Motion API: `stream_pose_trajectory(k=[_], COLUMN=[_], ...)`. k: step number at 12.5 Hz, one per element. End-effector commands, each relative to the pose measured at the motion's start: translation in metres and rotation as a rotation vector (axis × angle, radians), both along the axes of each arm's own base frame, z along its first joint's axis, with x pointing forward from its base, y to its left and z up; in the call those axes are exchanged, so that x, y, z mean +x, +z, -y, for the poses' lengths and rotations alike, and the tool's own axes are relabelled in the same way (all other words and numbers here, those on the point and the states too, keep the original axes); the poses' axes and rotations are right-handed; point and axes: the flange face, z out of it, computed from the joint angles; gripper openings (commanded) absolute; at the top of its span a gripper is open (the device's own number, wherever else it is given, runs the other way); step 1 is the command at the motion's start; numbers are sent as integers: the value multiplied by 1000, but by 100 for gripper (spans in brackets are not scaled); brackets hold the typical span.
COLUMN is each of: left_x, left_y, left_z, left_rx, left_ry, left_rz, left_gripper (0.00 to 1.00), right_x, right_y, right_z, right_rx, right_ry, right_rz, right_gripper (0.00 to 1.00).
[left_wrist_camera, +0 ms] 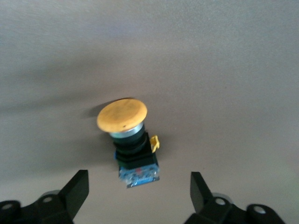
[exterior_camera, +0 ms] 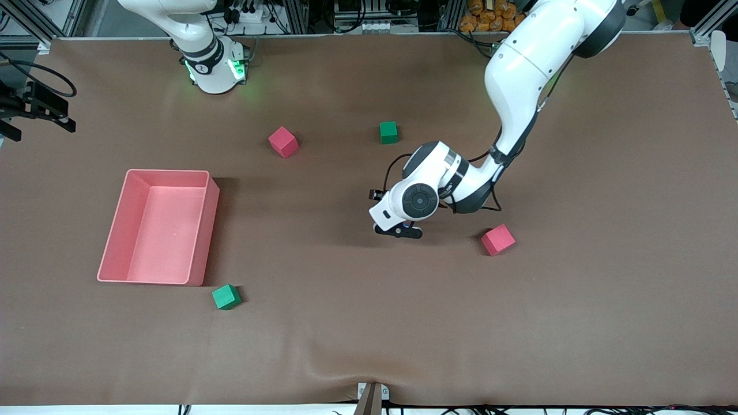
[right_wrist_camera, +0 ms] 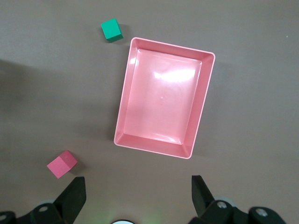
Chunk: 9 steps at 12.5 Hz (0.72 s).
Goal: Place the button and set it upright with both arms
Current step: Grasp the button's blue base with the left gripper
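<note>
I see even, bright overhead light on the brown tabletop (exterior_camera: 369, 323), with soft shadows beside the pink bin (exterior_camera: 199, 230) and under the left arm (exterior_camera: 519, 75). Glare whitens the bin floor in my right wrist view. My left wrist view looks soft, the button (left_wrist_camera: 128, 140) slightly blurred with a faint shadow.

My left claw (left_wrist_camera: 140, 196) is low over the middle of the worktop (exterior_camera: 369, 334), and the button (left_wrist_camera: 131, 144) lies on its side on the worktop just ahead of the two spread fingers (left_wrist_camera: 74, 191), apart from both. My right claw (right_wrist_camera: 138, 196) hangs over the worktop by the right arm's base, with the tray (exterior_camera: 199, 230) toward that arm's end. One cube (exterior_camera: 283, 142) and a second cube (exterior_camera: 388, 132) lie farther from the front camera than the button, a third cube (exterior_camera: 497, 240) lies toward the left arm's end, and a fourth cube (exterior_camera: 226, 297) sits just beside the tray's nearer corner.
</note>
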Motion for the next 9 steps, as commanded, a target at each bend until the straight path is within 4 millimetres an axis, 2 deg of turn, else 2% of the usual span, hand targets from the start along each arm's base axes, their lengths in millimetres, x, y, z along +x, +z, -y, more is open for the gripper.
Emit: stream_pose_trajectory(k=[1,4,5,9], left_x=[2,3,3,4], left_y=[-7,-10,-10,-15], left_z=[11,8,8,5], left_rx=[29,45,46,67], left_ry=[1,0,3,45], left_rz=[44,53,53,46], left_gripper=[91,78,78,74], right_x=[3,4,5,4], right_y=[2,-6,-11,-9], right_z=[-6,-8,-7,-7], right_rx=[8,7,8,2], right_ry=[-31,-77,-78,-161], right_rz=[-12,-24,-31,-29], right_gripper=[100,100,100,100])
